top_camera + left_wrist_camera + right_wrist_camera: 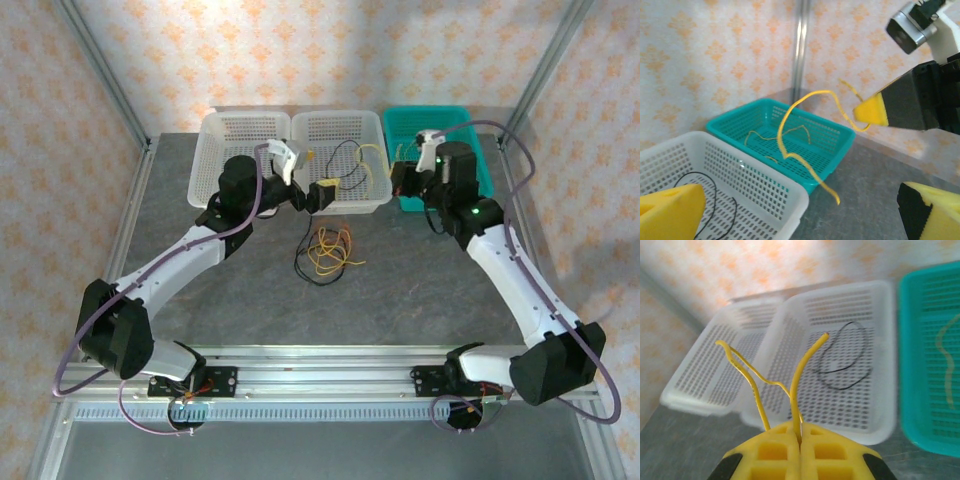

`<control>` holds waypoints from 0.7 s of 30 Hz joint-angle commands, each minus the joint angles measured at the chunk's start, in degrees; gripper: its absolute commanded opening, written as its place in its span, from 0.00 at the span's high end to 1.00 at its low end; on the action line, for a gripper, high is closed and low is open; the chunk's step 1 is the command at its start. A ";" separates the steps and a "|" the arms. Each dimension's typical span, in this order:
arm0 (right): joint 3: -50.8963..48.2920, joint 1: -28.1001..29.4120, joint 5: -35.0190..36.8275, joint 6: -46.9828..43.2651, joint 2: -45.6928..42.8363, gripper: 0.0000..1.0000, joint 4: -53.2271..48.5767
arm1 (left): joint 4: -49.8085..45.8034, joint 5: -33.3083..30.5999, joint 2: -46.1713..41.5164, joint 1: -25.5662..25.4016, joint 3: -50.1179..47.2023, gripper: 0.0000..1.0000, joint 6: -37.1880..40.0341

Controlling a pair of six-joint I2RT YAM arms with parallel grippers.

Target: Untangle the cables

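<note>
The yellow cable (799, 375) is light, thin and springy, and holds its curl. The right gripper (800, 432) is clenched on it; the left gripper (800, 215) stands released. Pinch firmly near a free end, since it likely slips.

The top external camera looks down from above and behind the arm bases toward the far wall, wide enough to take in the whole tabletop (420, 290). The left wrist camera sits close behind the left end effector (800, 215), facing rightward at the teal basket (832, 160) and the right end effector (867, 112). The right wrist camera, close over that same end effector, faces leftward across the middle white basket (887, 350). All three views share those two baskets, and both wrist views share the yellow cable (790, 107).
</note>
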 commanded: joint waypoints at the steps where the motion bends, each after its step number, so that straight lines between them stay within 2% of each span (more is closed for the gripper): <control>1: 0.22 -5.07 6.41 5.72 0.88 1.00 1.97 | 2.02 -7.14 -3.08 -0.20 -0.33 0.01 -2.53; 5: 0.68 -9.89 9.01 10.24 3.78 1.00 3.80 | -2.02 -15.93 -2.96 0.72 -0.87 0.01 -9.57; 9: 3.02 -13.55 9.16 14.74 9.32 1.00 4.93 | -11.01 -20.66 1.67 2.04 4.24 0.01 -16.78; 14: 8.15 -15.86 8.23 16.02 18.53 1.00 4.80 | -21.07 -17.06 12.02 3.61 14.78 0.01 -22.00; 21: 17.36 -16.82 8.58 16.64 29.95 1.00 2.97 | -15.84 -11.24 22.43 3.09 21.25 0.01 -28.09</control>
